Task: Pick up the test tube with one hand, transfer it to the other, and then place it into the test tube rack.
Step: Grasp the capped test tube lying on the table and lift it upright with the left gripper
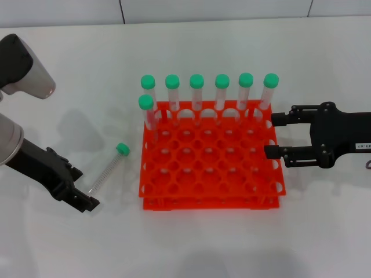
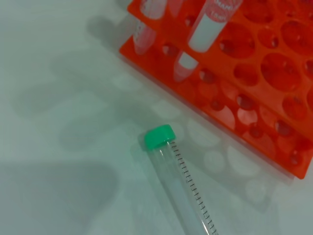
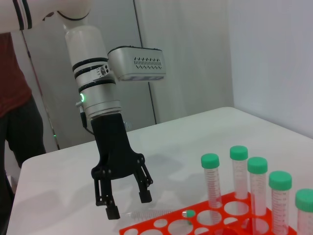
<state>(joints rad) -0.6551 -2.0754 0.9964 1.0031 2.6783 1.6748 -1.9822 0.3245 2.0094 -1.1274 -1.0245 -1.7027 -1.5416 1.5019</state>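
Observation:
The test tube (image 1: 107,171), clear with a green cap, lies on the white table left of the orange-red test tube rack (image 1: 208,200). My left gripper (image 1: 87,200), the unlabelled one, hovers over the tube's bottom end. The right wrist view shows this gripper (image 3: 128,203) open, just above the lying tube (image 3: 156,214). The left wrist view shows the tube (image 2: 181,186) close below, cap toward the rack (image 2: 195,95). My right gripper (image 1: 277,136), with the white label, is open and empty at the rack's right edge.
Several green-capped tubes (image 1: 197,92) stand in the rack's back row, one more (image 1: 146,113) in the second row at the left. They also show in the right wrist view (image 3: 239,171). Bare table lies in front of the rack.

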